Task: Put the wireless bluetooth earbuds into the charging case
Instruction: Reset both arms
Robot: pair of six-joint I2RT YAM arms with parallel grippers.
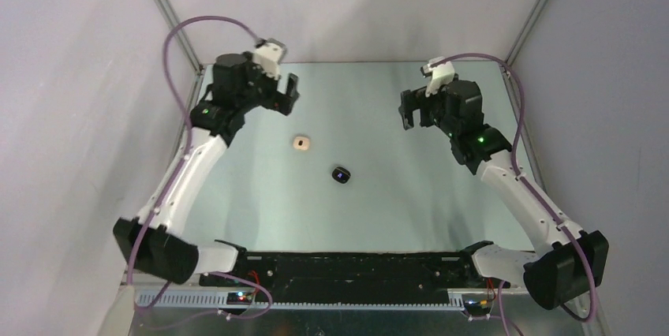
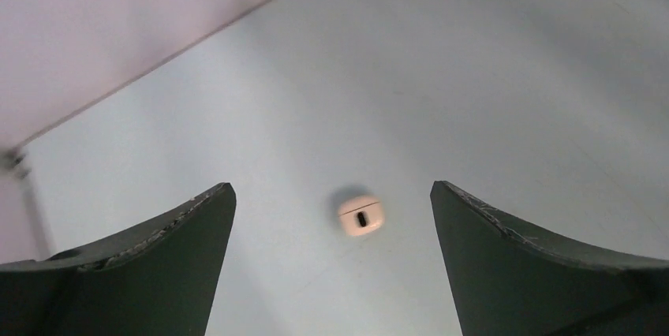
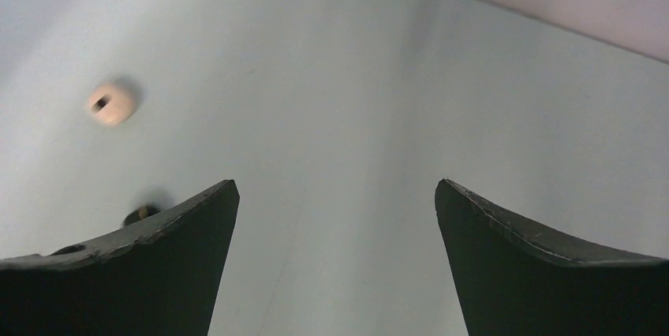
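L claw hangs high over the far-left of the desk, fingers wide apart, nothing between them. R claw mirrors it at far right, also spread and empty. Both arms are pulled back to the sides, prob. so the middle stays unobstructed for the top cam and either arm can drop in.

Two small pebble shapes lie mid-desk, near each other but not touching: cream case to the left, black case nearer the bases w/ a tiny lit dot on top. The L wrist cam looks at a slant at the cream case, centred between its fingers, a dark slot on its upper face. That lineup suggests it's the L arm's target. From the R wrist cam the cream case sits off to the upper left, and the black case only peeks out behind the left finger.

No loose buds visible in any view; can't tell if they're seated inside the cases or too small to see. Also can't tell if the lids are open. Judging by this, no grasp has begun.
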